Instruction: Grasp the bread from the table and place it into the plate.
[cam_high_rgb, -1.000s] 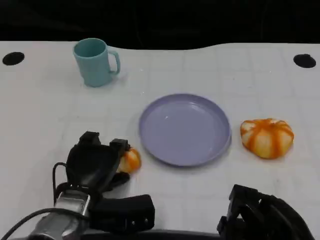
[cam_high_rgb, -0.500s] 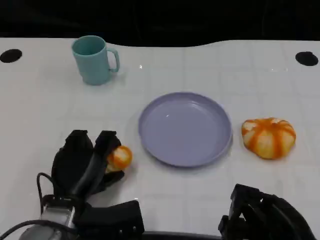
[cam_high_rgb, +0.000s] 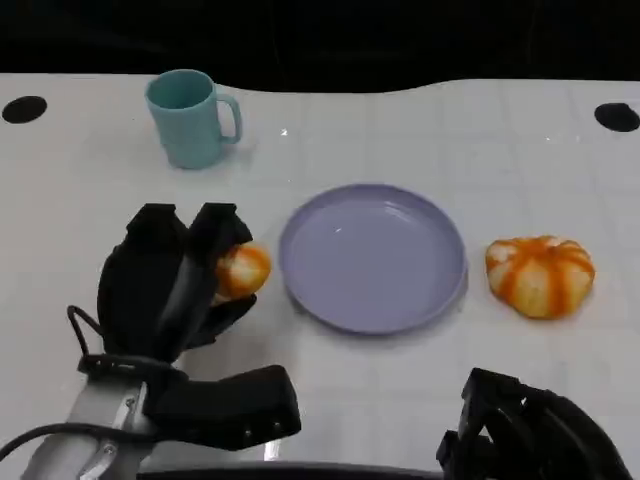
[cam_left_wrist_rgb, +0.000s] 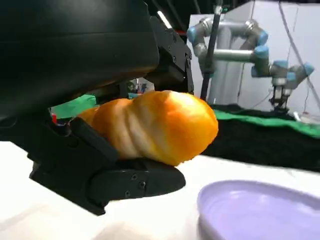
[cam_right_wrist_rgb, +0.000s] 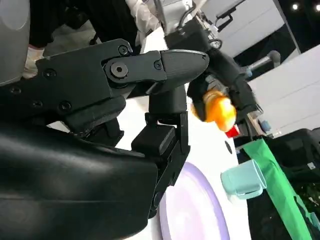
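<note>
My left hand (cam_high_rgb: 170, 285) grips a small orange twisted bread (cam_high_rgb: 242, 270), lifted just off the table to the left of the purple plate (cam_high_rgb: 372, 255). In the left wrist view the bread (cam_left_wrist_rgb: 155, 125) sits between the black fingers (cam_left_wrist_rgb: 115, 182), with the plate rim (cam_left_wrist_rgb: 260, 205) close beside it. My right hand (cam_high_rgb: 530, 430) is held up at the table's front edge with nothing in it, its fingers curled in. The right wrist view looks past that hand (cam_right_wrist_rgb: 115, 130) to the bread (cam_right_wrist_rgb: 216, 110) in the left hand and the plate (cam_right_wrist_rgb: 192, 210).
A teal mug (cam_high_rgb: 190, 120) stands at the back left. A striped orange round bun (cam_high_rgb: 540, 275) lies on the table right of the plate. Two black holes (cam_high_rgb: 24, 108) mark the far corners of the white table. Other robot arms stand in the background.
My left hand closed on the bread and raised it off the table, carrying it almost straight up. The right hand stayed still.
</note>
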